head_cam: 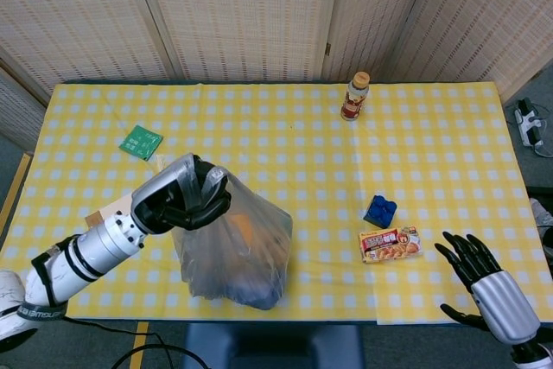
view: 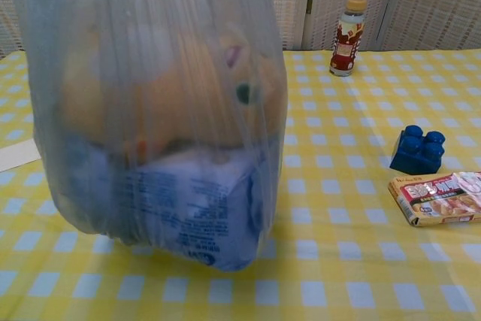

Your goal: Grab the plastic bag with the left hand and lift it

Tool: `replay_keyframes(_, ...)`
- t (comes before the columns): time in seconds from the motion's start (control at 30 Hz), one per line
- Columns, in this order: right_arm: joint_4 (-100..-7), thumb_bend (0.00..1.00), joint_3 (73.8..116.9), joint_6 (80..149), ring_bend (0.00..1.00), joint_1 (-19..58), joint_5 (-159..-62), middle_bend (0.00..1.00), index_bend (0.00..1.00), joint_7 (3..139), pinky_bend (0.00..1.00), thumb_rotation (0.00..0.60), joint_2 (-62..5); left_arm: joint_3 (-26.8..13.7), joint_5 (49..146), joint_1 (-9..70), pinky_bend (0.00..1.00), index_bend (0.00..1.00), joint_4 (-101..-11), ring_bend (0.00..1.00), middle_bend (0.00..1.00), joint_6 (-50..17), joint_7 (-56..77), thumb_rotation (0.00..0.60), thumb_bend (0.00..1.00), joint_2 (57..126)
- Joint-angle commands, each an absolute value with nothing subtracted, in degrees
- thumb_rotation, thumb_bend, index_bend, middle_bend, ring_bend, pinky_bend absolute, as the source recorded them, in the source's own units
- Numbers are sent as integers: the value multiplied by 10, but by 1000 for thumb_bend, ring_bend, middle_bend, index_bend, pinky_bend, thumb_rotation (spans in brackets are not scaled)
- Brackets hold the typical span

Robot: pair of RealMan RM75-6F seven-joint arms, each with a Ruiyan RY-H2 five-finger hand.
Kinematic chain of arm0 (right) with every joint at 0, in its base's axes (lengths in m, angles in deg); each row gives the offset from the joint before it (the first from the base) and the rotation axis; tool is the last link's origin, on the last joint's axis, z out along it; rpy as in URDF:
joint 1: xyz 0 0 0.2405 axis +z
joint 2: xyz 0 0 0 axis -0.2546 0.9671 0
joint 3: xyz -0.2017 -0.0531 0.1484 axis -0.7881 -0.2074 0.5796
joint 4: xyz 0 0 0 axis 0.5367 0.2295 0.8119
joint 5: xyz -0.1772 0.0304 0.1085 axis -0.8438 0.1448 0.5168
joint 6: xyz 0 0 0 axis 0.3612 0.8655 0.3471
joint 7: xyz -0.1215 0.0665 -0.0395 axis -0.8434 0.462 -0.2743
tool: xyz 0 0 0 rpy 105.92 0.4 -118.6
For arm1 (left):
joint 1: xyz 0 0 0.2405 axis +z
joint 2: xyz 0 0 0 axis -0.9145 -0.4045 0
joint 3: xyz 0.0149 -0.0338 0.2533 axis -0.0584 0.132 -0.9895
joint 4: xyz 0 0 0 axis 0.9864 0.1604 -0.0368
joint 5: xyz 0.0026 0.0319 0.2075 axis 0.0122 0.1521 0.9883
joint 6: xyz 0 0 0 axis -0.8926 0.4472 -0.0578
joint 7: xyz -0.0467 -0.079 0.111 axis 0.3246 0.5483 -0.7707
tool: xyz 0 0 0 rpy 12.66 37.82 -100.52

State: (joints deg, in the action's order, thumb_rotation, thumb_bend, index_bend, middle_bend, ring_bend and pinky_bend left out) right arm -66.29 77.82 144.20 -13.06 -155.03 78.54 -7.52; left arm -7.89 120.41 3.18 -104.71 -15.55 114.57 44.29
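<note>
A translucent plastic bag point(head_cam: 238, 250) with orange and blue-white contents hangs clear of the yellow checked table point(head_cam: 415, 170). My left hand point(head_cam: 181, 194) grips its gathered top from the side. In the chest view the plastic bag point(view: 161, 125) fills the left half of the frame, its bottom off the table, and the left hand is out of that frame. My right hand point(head_cam: 484, 287) hovers above the table's near right corner, fingers spread, holding nothing.
A bottle point(head_cam: 354, 97) stands at the far edge. A blue block point(head_cam: 380, 211) and a snack box point(head_cam: 390, 244) lie right of the bag. A green packet point(head_cam: 141, 141) lies at the left, with a cardboard strip point(view: 15, 154) near it.
</note>
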Motion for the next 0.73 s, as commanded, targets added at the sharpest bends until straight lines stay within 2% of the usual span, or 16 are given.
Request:
replay_keyframes(0.03,-665,0,778,1435,0,-127,-1549,0,0,785,0,600,-76,8,1104,3,1000,808,-1083,931,1000,-84,1175,600,672,349)
replay_keyframes(0.13,-667,0,780,1435,0,-126,-1547,0,0,784,0,600,-75,43,1075,-4,1000,808,-1092,931,1000,-53,1164,600,673,318)
replay_keyframes(0.27,-667,0,780,1442,0,-130,-1545,0,0,785,0,600,-74,73,1053,5,1000,809,-1105,931,1000,-28,1147,600,672,311)
replay_keyframes(0.73,-661,0,783,1444,0,-131,-1535,0,0,795,0,600,-72,121,1056,57,1000,813,-1069,930,1000,11,1092,600,672,390)
